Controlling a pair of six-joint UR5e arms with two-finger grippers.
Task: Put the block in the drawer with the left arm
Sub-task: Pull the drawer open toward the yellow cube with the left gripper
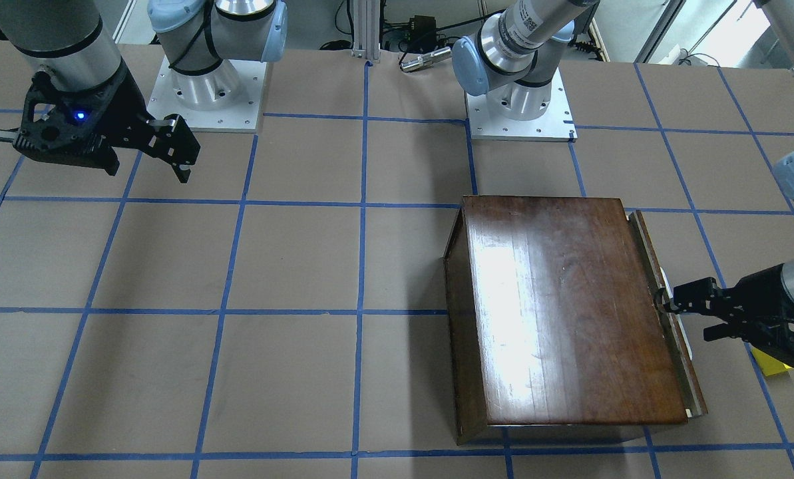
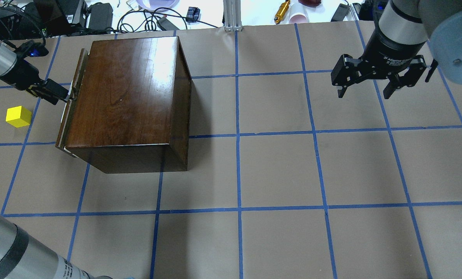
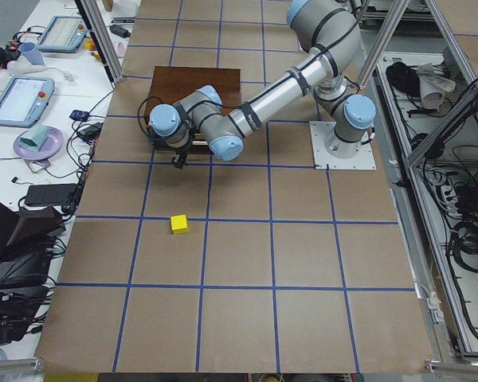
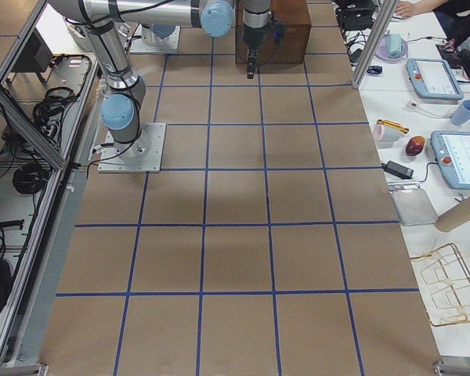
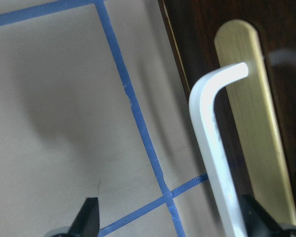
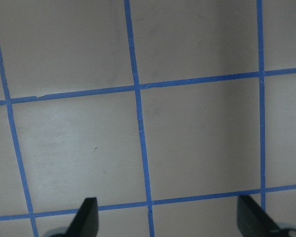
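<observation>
The yellow block [image 2: 18, 116] lies on the table left of the dark wooden box [image 2: 126, 93], apart from it; it also shows in the front view [image 1: 769, 362] and the left side view [image 3: 179, 224]. The drawer front [image 2: 72, 104] stands slightly out from the box, with a pale strip showing behind it. My left gripper [image 2: 58, 95] is open at the drawer front. In the left wrist view its jaws are wide apart [image 5: 170, 219], with the silver handle [image 5: 212, 138] just inside one finger. My right gripper [image 2: 366, 91] is open and empty, hovering far right.
Cables, cups and other gear [image 2: 138, 11] lie beyond the table's far edge. The two arm bases [image 1: 210, 93] [image 1: 520, 100] stand on the robot's side. Blue tape lines [image 2: 236, 135] divide the brown table into squares.
</observation>
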